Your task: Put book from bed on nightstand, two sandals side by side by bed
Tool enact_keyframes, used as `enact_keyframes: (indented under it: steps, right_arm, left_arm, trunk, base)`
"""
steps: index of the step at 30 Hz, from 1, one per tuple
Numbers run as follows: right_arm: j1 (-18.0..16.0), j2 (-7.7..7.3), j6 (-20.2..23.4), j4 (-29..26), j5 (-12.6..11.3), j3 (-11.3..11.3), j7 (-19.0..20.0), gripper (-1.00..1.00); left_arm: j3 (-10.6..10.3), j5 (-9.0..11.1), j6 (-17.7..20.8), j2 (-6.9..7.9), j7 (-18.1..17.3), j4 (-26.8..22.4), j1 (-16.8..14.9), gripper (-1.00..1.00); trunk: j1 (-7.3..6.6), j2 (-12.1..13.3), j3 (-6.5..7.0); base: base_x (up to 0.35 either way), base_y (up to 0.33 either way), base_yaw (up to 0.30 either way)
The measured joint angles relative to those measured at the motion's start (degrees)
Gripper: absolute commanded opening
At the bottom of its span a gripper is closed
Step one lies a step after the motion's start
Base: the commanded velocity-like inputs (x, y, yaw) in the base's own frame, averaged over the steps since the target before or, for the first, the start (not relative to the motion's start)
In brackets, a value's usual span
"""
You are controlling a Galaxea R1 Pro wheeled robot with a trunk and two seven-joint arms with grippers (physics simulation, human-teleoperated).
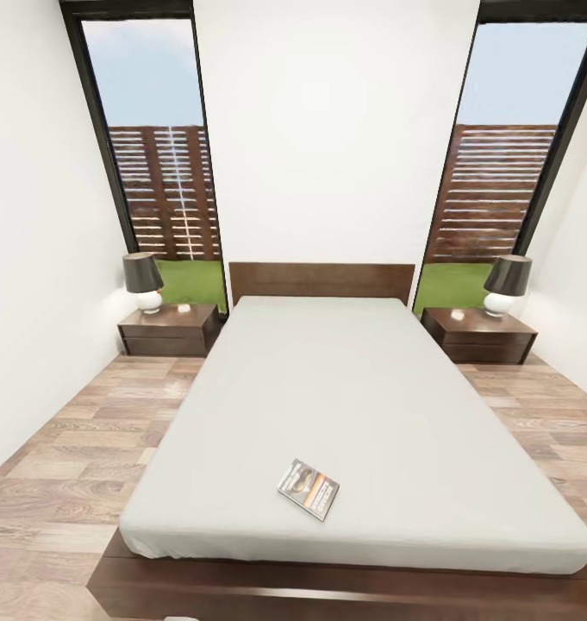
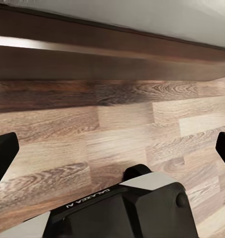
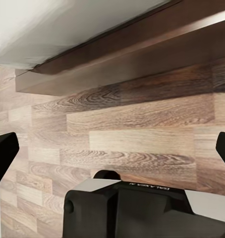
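Book (image 1: 309,489) flat on bed (image 1: 345,388), ahead of and above both claws. Thin, light, slightly floppy; pinch edge. Left claw (image 2: 112,148), right claw (image 3: 112,148) wide, empty, over floor (image 2: 117,129).

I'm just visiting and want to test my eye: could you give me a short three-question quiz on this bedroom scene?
1. True or false: the book lies near the headboard.
2. What stands on each nightstand? A) a lamp B) a clock C) a vase
3. Fill in: both claws hang open over the wooden ____ beside the bed frame.

Key: 1. False; it lies near the foot end of the mattress. 2. A; a dark-shaded lamp stands on each. 3. Floor; the left claw and right claw hold nothing.
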Motion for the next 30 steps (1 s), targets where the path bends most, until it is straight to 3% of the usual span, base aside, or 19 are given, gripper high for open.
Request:
enact_keyframes:
  steps: [30]
  right_arm:
    - [0.0,0.03,0.0,0.0,0.0,0.0,-0.1,1.0]
  left_arm:
    - [0.0,0.0,0.1,0.0,0.0,0.0,0.0,1.0]
  trunk:
    - [-6.6,12.1,5.4]
  base:
    - [0.0,0.0,0.0]
